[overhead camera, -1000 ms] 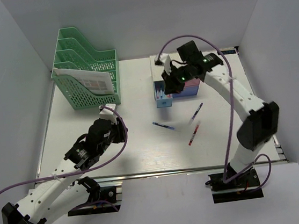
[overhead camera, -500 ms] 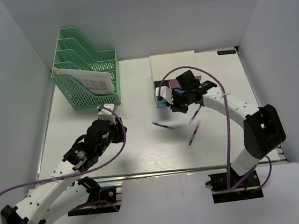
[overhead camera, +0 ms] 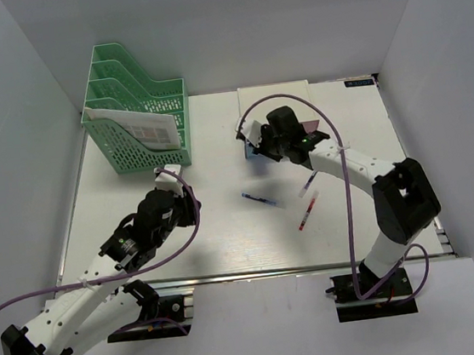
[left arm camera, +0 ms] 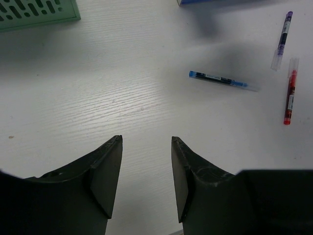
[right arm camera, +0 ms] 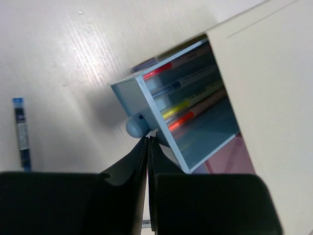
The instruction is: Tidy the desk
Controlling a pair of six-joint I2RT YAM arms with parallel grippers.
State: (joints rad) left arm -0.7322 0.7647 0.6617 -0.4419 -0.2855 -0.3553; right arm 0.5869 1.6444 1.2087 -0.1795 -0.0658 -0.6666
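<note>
White and faintly grained, the table [overhead camera: 227,239] fills the floor between the grey walls. A dark label [overhead camera: 360,83] at its back right edge is too small to read. On the table lie a blue pen [left arm camera: 220,80], a purple pen [left arm camera: 282,34] and a red pen [left arm camera: 289,93], their barrel print illegible. The left fingers [left arm camera: 105,171] hover above bare wood, moderately apart with nothing between them.

At the back stands a white drawer box [overhead camera: 272,96], partly covered by the right arm. Its blue drawer [right arm camera: 203,129] juts out, holding several pens. The right fingers [right arm camera: 132,161] are pressed nearly together, tips just under the drawer's knob [right arm camera: 137,126]. A green file rack [overhead camera: 140,111] holds a printed sheet [overhead camera: 150,132], its text unreadable.
</note>
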